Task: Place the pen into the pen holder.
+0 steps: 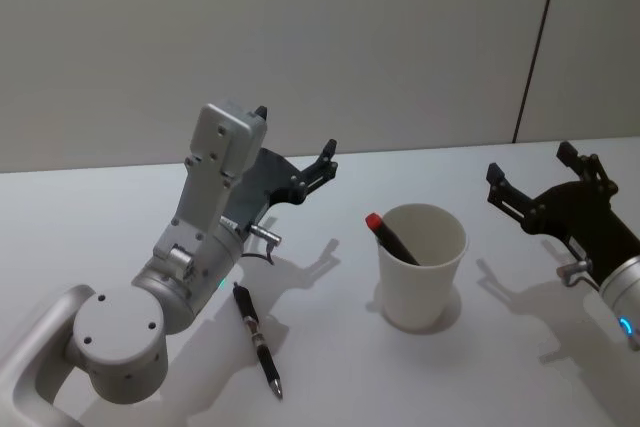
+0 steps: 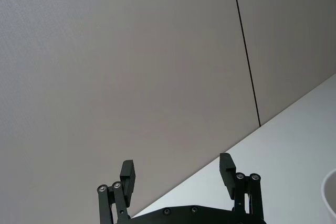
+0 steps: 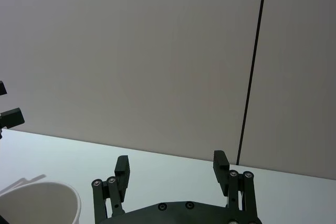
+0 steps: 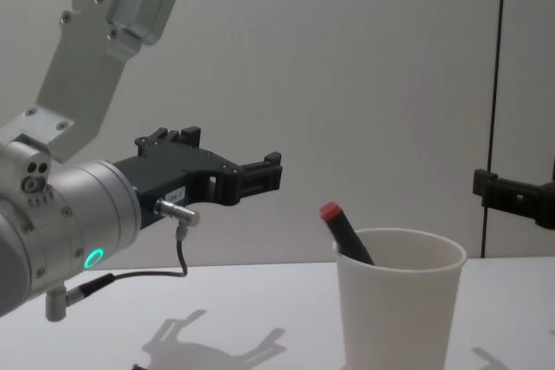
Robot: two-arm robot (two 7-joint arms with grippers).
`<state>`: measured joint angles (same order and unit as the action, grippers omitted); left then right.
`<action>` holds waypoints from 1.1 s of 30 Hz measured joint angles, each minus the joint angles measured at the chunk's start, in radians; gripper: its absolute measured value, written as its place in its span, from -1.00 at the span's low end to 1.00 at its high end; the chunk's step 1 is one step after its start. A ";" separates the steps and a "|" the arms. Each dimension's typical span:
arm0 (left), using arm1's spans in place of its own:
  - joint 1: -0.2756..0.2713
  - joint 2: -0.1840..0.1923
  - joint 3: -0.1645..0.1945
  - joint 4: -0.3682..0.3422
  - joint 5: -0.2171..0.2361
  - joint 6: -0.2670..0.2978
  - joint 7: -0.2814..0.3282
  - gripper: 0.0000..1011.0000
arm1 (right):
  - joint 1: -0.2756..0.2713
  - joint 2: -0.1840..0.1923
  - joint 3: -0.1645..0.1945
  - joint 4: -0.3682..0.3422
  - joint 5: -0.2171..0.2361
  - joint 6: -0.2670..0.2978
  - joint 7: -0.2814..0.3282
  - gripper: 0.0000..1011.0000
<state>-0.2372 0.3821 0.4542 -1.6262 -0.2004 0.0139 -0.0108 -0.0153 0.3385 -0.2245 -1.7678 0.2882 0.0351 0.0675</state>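
Pen holder (image 1: 422, 265) hides the lower end of a red-capped pen (image 1: 392, 239) leaning inside it. We see a black pen (image 1: 258, 339) flat on the table (image 1: 480, 377) at the holder's 8 o'clock, at 6 o'clock from our left gripper (image 1: 295, 132) and clear of its spread fingers. Our right gripper (image 1: 530, 162), at the holder's 2 o'clock, is spread too.

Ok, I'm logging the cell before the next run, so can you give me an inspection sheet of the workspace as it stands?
Surface: white table, carrying the holder and one loose pen.
Job's things: pen holder upright, a red-capped pen leaning inside; a black pen lies flat beside the left arm.
Clutter: nothing seen.
Grippers: left gripper open, held above the table left of the holder; right gripper open, to its right.
Cables: a short cable loops at the left wrist.
Surroundings: plain wall with a dark vertical seam.
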 joint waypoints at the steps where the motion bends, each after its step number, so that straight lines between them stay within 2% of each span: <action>1: 0.000 0.000 0.000 0.000 0.000 0.000 0.000 0.98 | 0.000 0.000 0.000 0.000 0.000 0.000 0.000 0.98; 33: 0.000 0.000 0.000 0.000 0.000 0.000 0.000 0.98 | 0.001 -0.001 -0.001 0.001 -0.001 -0.001 -0.001 0.98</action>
<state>-0.2372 0.3821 0.4542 -1.6262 -0.2004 0.0139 -0.0110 -0.0146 0.3374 -0.2258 -1.7667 0.2874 0.0340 0.0668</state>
